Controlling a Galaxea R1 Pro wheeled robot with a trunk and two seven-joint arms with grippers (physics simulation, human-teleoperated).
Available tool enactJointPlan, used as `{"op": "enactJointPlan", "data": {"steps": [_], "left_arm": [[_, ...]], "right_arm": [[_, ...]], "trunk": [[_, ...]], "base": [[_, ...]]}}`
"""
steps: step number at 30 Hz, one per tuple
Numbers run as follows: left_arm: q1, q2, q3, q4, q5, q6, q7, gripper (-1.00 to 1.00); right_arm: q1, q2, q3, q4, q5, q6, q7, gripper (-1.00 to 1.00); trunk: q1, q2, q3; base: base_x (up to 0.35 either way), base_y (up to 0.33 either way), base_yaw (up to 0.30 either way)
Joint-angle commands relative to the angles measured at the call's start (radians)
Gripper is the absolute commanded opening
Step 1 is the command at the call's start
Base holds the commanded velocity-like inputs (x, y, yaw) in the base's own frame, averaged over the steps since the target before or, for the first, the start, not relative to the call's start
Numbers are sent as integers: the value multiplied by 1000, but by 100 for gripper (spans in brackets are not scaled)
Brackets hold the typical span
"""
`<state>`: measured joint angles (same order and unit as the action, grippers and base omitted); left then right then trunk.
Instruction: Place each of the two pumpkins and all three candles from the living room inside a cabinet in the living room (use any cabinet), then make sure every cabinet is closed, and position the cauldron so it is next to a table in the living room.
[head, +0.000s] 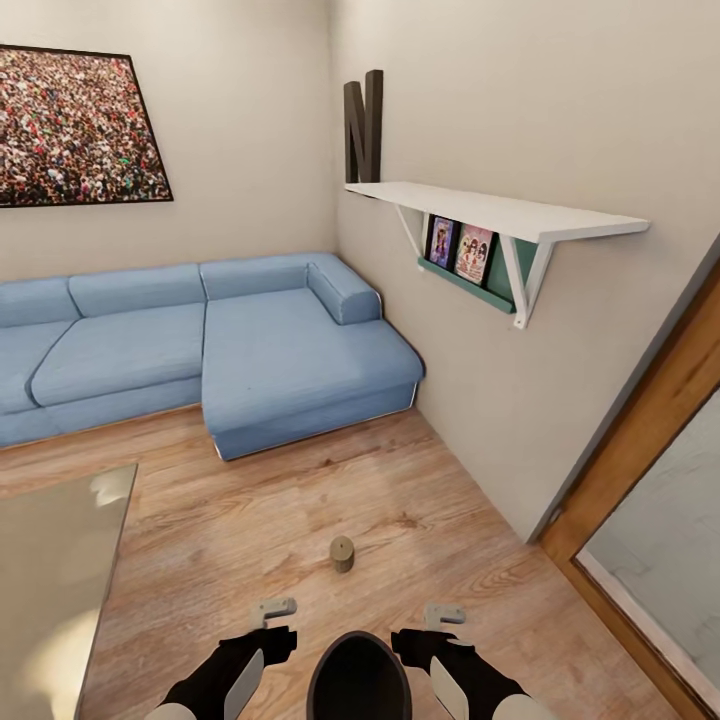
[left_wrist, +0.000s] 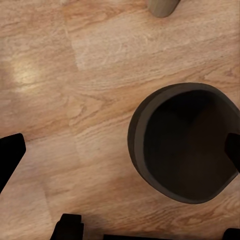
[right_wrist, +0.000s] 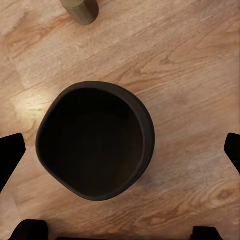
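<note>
Warm wooden floor (head: 300, 520) runs from a blue corner sofa (head: 200, 345) to the robot's base; a framed crowd picture (head: 75, 125) hangs above the sofa, and a white wall shelf (head: 500, 212) carries one dark letter and some small books beneath it; a wood-framed doorway (head: 655, 470) opens on the right. The grey glossy table (head: 50, 580) shows at the left edge of the head view. The black cauldron (head: 358, 680) stands upright on the floor between the two arms, mouth open upward, apart from the table; in both wrist views it appears dark and hollow. One pale candle (head: 342, 553) stands on the floor just beyond it, touching nothing. The left claw (head: 272, 607) and right claw (head: 444, 614) hover on either side of the cauldron, both spread wide and holding nothing, though their tips are small and somewhat hard to read.
</note>
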<state>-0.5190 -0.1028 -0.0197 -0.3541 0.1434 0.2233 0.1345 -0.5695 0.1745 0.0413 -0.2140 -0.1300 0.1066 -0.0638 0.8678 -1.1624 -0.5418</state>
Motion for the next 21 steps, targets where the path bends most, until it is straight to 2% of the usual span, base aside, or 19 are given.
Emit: {"op": "enactJointPlan", "data": {"steps": [1,21], "left_arm": [[0,0,-2,-2,10,5,5,100],[0,0,-3,-2,10,5,5,100]], "right_arm": [[0,0,5,-2,-10,5,-5,100],[0,0,5,-1,-9,7,-7,100]], "trunk": [[0,-1,-1],[0,-1,-1]], "base": [[0,12,0],[0,36,0]]}}
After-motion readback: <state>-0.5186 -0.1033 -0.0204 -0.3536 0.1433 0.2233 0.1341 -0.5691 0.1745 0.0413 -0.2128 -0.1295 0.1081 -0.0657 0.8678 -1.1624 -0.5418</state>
